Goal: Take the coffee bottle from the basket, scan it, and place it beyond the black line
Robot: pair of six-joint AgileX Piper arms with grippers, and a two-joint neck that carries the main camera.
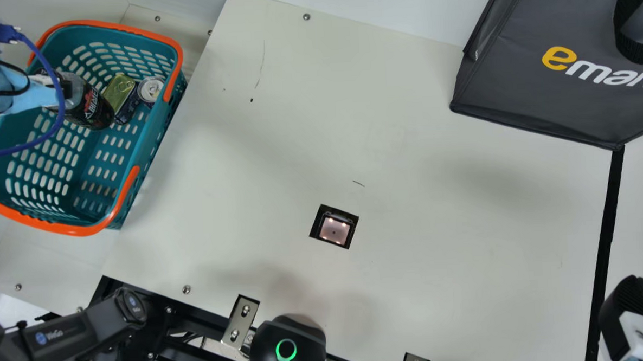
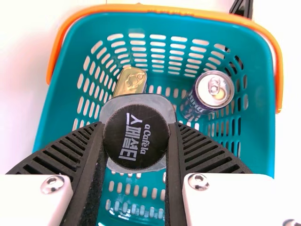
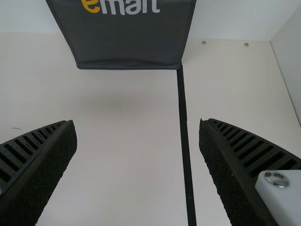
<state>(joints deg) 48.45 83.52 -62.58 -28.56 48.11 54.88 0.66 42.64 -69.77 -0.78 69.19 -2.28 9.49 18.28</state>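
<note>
My left gripper [image 1: 67, 88], partly covered by its arm and cable in the main view, is over the basket [image 1: 96, 174]. There the dark coffee bottle [image 1: 91, 108] leans inside the basket. In the left wrist view my left gripper [image 2: 136, 141] is shut on the coffee bottle [image 2: 136, 136], its black cap between the two fingers. My right gripper [image 1: 628, 303] is at the lower right by the black line [image 1: 606, 233]. Seen from its wrist, the right gripper [image 3: 138, 141] stands open and holds nothing, with the black line [image 3: 184, 127] beyond its fingers.
Beside the bottle in the basket are a gold-topped can [image 2: 130, 81] and a round can [image 2: 214, 89]. A scanner window [image 1: 334, 227] is set in the table's middle. A dark grey bag [image 1: 535, 95] stands at the back right. A black dome [image 1: 288, 347] sits at the front edge.
</note>
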